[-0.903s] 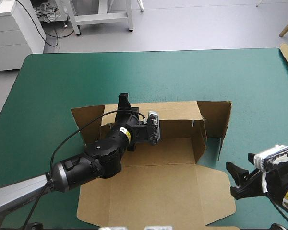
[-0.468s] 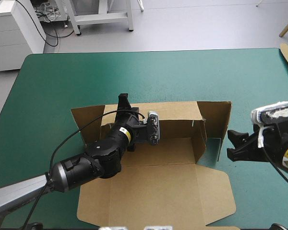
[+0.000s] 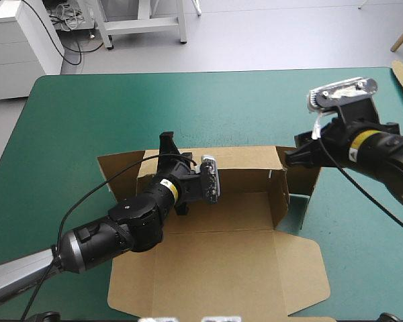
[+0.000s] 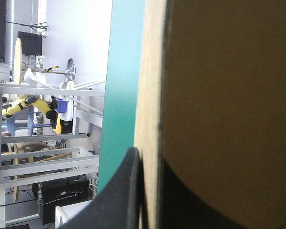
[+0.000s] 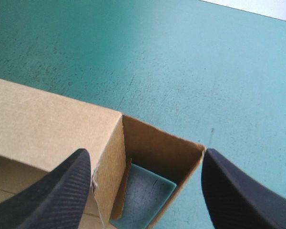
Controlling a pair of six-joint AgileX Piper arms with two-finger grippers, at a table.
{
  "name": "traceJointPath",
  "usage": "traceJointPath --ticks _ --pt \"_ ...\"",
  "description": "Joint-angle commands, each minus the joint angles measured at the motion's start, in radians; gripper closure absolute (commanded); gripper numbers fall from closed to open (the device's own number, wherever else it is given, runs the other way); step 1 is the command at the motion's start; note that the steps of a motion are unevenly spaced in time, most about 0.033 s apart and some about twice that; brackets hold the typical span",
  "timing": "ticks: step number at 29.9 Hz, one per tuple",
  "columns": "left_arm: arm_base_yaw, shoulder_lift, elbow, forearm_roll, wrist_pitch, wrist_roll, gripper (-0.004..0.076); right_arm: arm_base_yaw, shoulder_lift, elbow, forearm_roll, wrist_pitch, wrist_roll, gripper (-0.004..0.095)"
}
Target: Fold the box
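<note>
Meanwhile, the teal-green cover (image 3: 87, 114) is occupied at its near middle by the box (image 3: 221, 268), which has stayed where it was. Its floor and lid panel lie flat, and its back wall (image 3: 245, 161) and right side wall (image 3: 279, 194) are raised. The largest change is seen in the right arm: from near the table's near right corner it has been swung forward and brought over the box's far right corner. The right gripper (image 5: 145, 155) is held with its fingers spread wide, the corner framed between them and nothing gripped. The left gripper (image 3: 166, 141) has been kept almost unmoved, clamped on the left part of the back wall with the board pinched between its fingers. It may be judged that the back wall is being steadied while the outer flap (image 3: 314, 168) is about to be taken and tucked; that fold is not yet begun.
</note>
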Motion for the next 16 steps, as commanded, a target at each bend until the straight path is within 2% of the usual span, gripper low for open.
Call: traceJointPath --ticks 1,5,12,16 --pt "-0.01 -0.032 -0.014 0.003 -0.025 -0.013 0.0731 -0.044 0.063 -0.087 -0.011 -0.047 -0.038 0.029" --pt "-0.01 -0.032 -0.006 -0.007 -0.039 -0.013 0.0731 -0.145 0.155 -0.145 0.058 -0.047 -0.092 0.029" --pt "-0.01 -0.032 -0.006 -0.018 -0.061 -0.013 0.0731 -0.396 0.299 -0.184 0.34 -0.047 -0.275 0.029" --pt "-0.01 -0.032 -0.006 -0.018 -0.061 -0.007 0.0731 -0.456 0.363 -0.184 0.424 -0.047 -0.347 0.029"
